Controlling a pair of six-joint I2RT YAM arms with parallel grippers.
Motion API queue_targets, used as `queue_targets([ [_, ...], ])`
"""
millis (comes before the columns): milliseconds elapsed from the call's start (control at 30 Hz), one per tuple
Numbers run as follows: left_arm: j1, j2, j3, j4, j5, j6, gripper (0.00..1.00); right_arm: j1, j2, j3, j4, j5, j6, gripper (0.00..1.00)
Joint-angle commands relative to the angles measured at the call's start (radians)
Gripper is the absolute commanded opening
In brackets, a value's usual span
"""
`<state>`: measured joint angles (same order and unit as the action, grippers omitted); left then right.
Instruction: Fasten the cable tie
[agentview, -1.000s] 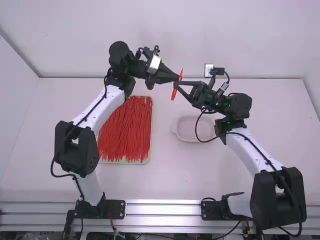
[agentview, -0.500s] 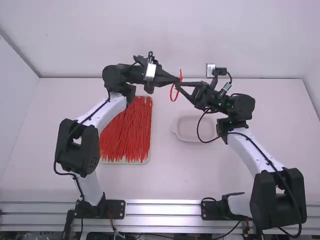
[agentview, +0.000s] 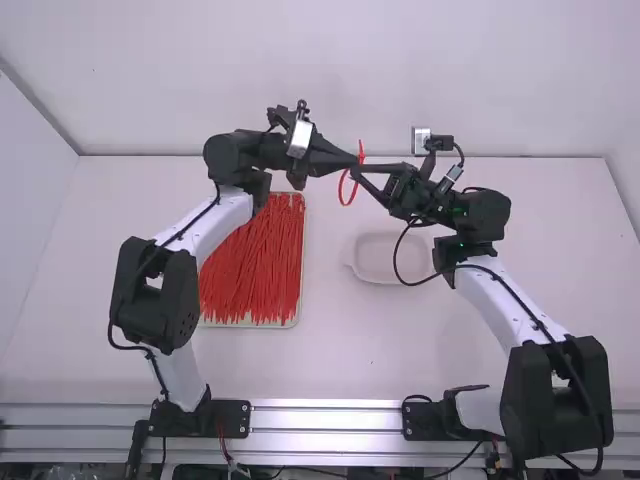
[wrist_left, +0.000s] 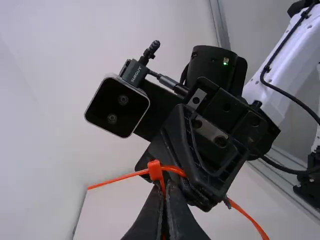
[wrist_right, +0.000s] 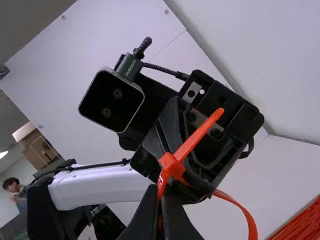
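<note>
Where they meet, left gripper pinching the red cable tie, right gripper likewise, its loop hanging beneath both.

The left gripper and right gripper meet tip to tip — both pinching the cable tie.

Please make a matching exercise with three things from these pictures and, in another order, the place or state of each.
Things: 1 cable tie; 2 pile of spare ties; 3 dish.
States: A white, empty, on the table; B held in the air by the left gripper and the right gripper; C heaped in a tray.
Pairs: 1-B; 2-C; 3-A.
</note>
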<state>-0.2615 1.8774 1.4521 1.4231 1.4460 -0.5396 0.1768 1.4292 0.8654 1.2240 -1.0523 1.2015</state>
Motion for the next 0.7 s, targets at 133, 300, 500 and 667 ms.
queue_targets([
  [133,0.029,-0.009,-0.011,0.002,0.106,-0.021,0.01,0.001,0.003,0.02,0.007,0.129,0.007,0.17],
  [300,0.041,-0.009,-0.01,-0.001,0.106,-0.023,0.02,0.027,0.003,0.02,0.032,0.102,0.007,0.39],
  [500,0.041,-0.009,-0.011,0.042,0.106,-0.083,0.02,0.024,0.002,0.02,0.03,0.099,0.007,0.99],
  [667,0.032,-0.009,-0.011,0.146,0.115,-0.182,0.02,0.023,0.003,0.02,0.028,0.114,0.006,0.99],
])
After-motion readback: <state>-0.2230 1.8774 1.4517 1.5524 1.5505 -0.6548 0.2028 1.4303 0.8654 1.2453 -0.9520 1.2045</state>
